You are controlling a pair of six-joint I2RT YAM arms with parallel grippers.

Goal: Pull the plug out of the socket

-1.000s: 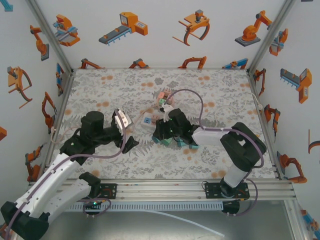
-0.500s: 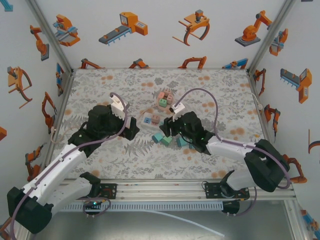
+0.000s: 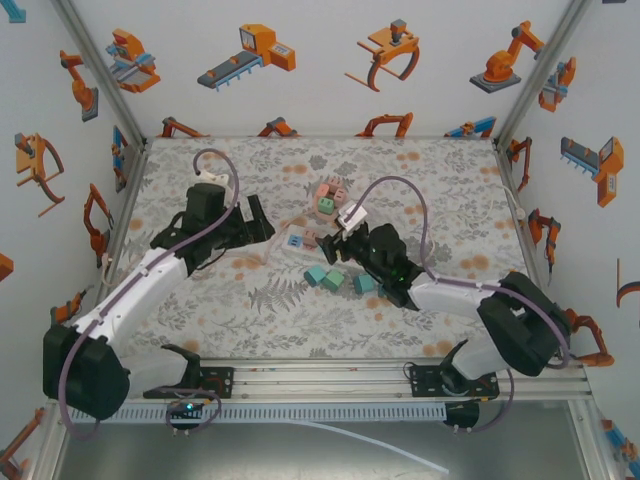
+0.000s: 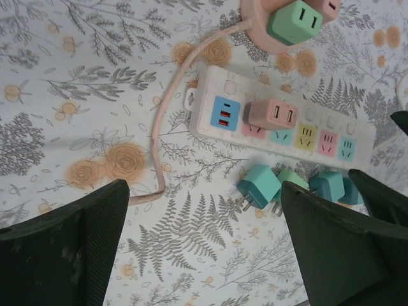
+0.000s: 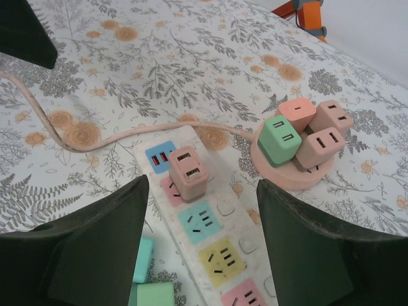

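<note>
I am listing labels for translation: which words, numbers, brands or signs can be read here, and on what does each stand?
No text can be read. The power strip, the pink adapter plugged into it and the loose teal plugs show no legible print; the robot drawings on the walls carry no words.

The left arm (image 3: 130,300) reaches forward and to the right. The left gripper (image 3: 255,224) is angled down, its jaws spread wide. The right arm (image 3: 470,300) bends at the elbow and stretches left. The right gripper (image 3: 335,250) faces the left one, its jaws parted.
</note>
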